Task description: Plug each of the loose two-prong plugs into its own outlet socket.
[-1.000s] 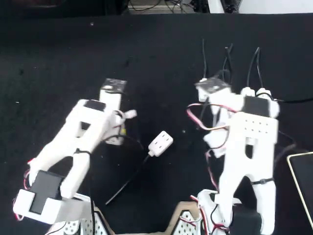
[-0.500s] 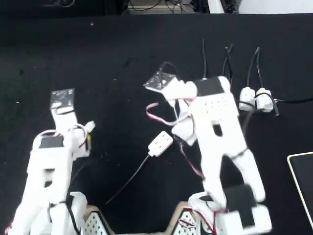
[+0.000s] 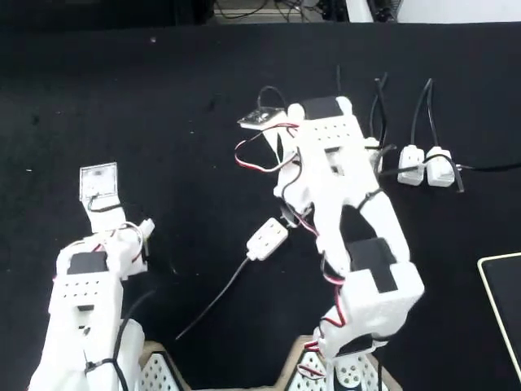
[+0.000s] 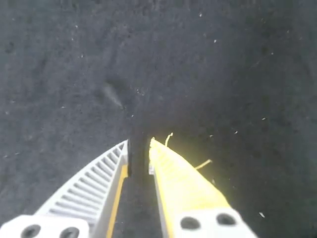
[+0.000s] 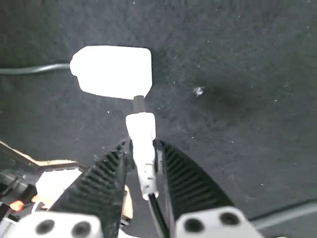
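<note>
The black bench point(image 3: 163, 81) carries both arms. The right arm point(image 3: 358, 236) is the bigger shape in the high view. Its gripper point(image 5: 142, 145) has its fingers closed on a white plug point(image 5: 141, 130), one black ribbed finger point(image 5: 106, 173) on each side of the body. The wrist view shows the plug's dark prong end meeting the edge of the white outlet point(image 5: 111, 72); whether it is fully seated cannot be told. From above, the arm covers this grip. There the arm rises from its base at the near edge, reaches out over the middle of the bench and bends down beside the outlet, whose black cord point(image 3: 213, 301) trails toward the near edge.

The left arm point(image 3: 81, 301) is drawn in at the near left, well apart from the outlet. Its gripper point(image 4: 138, 146) hangs over bare bench, the white and yellow fingers almost together with a thin dark slit between them and nothing held.

Two more white outlets point(image 3: 411, 164) point(image 3: 440, 165) lie side by side to the right of the right arm, with black cords running to the far side.
</note>
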